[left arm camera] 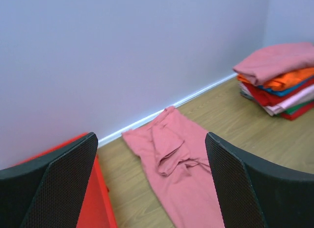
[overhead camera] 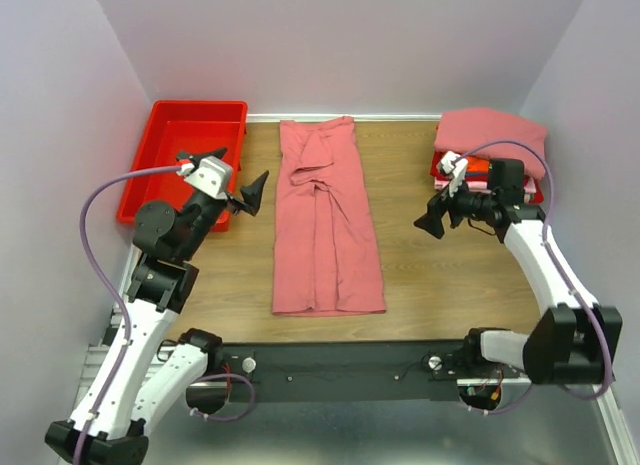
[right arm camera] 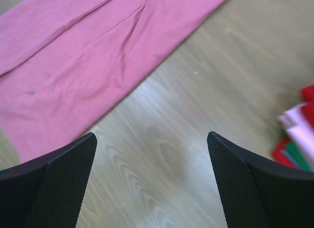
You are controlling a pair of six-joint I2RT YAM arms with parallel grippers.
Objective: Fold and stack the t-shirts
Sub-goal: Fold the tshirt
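Note:
A salmon-pink t-shirt (overhead camera: pixel 326 221) lies on the table as a long narrow strip, both sides folded in, running from the back wall toward me. It also shows in the left wrist view (left arm camera: pixel 184 176) and the right wrist view (right arm camera: pixel 83 56). A stack of folded t-shirts (overhead camera: pixel 492 150) sits at the back right, a pink one on top, and shows in the left wrist view (left arm camera: pixel 279 78). My left gripper (overhead camera: pixel 252 193) is open and empty, raised left of the strip. My right gripper (overhead camera: pixel 432 223) is open and empty over bare table right of the strip.
A red plastic bin (overhead camera: pixel 185 155) stands at the back left, beside my left arm. The wooden table (overhead camera: pixel 440 285) ends at walls on the back and both sides. The black rail (overhead camera: pixel 340 370) runs along the near edge.

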